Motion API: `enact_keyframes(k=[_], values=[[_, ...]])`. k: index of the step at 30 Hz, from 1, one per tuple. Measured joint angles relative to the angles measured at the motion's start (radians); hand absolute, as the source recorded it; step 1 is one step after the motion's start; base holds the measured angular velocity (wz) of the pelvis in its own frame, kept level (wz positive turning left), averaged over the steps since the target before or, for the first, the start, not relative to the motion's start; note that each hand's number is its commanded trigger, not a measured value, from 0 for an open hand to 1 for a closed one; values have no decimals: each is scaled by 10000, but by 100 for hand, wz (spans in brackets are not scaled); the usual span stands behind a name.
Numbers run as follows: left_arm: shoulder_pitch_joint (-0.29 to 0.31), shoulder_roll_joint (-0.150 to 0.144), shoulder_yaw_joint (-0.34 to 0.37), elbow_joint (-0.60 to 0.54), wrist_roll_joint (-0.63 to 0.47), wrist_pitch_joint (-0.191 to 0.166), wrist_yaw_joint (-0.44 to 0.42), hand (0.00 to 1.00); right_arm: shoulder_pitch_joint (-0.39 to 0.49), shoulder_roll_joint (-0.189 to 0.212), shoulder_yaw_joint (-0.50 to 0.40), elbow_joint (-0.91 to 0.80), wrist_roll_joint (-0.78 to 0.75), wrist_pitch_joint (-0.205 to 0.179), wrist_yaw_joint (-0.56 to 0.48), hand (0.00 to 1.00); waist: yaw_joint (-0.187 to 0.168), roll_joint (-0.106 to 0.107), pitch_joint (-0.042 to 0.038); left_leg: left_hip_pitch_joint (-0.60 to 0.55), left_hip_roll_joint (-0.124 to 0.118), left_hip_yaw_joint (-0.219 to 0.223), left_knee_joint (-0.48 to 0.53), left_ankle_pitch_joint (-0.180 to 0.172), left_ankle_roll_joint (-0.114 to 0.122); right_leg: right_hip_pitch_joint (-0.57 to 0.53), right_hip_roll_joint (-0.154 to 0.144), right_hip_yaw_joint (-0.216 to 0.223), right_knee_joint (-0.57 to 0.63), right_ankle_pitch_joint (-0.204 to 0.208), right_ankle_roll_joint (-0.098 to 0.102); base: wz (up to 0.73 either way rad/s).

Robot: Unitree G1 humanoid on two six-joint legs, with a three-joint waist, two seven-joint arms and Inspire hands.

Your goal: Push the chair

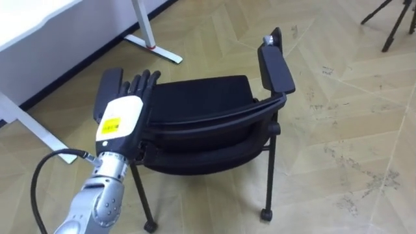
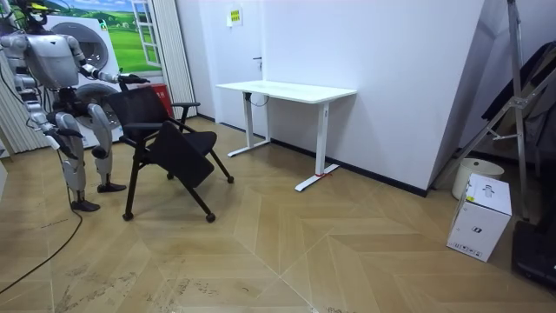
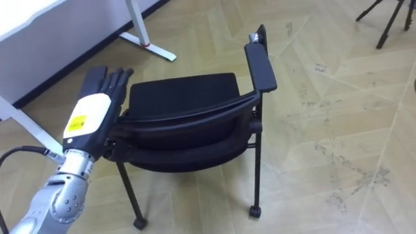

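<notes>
A black chair [image 1: 201, 97] with armrests and castors stands on the wood floor right in front of me, its backrest nearest me and its seat pointing away. My left hand [image 1: 120, 117] lies on the top left corner of the backrest beside the left armrest [image 1: 110, 81], fingers straight and flat against it. The right armrest [image 1: 276, 65] is free. In the room view I stand behind the chair [image 2: 165, 130] at the room view's left, left arm stretched to it, while my right hand [image 2: 62, 130] hangs low by my side.
A white desk [image 1: 39, 26] on white legs stands at the front left, its foot [image 1: 156, 49] close to the chair. Tripod legs [image 1: 390, 19] show at the far right. In the room view the desk [image 2: 287, 89] stands against the wall and a white box [image 2: 479, 217] at the right.
</notes>
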Motion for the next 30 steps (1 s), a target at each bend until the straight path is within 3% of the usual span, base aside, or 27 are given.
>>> enact_keyframes(k=[9,15,20,24,30], values=[[2,69,-95,188,202,-69,0,0,-168,0,4,301,6,-18,9,0,27,0,-2,43,-11,6,-38,0,0,-62,17,246,-14,0,0,-7],[-145,166,-148,1591,517,-420,513,0,-96,-120,-21,247,-232,1,17,0,18,103,-57,215,-16,65,-183,7,-13,-47,46,467,-2,1,-1,-11],[-497,166,-307,2795,741,-438,796,0,-61,-292,-30,187,-182,65,22,0,17,236,-122,540,2,254,-259,16,-27,147,54,518,14,0,-1,-10],[-794,163,-311,3604,1322,-427,1129,0,-30,-356,-414,169,-167,241,0,0,-17,186,-113,652,13,269,-264,31,-47,178,75,589,6,3,-11,-8],[-775,189,-300,4062,1706,-346,1788,0,-14,-387,-570,171,-185,379,-154,0,-107,-23,-138,803,9,284,-274,32,-46,237,106,812,30,3,-10,-8]])
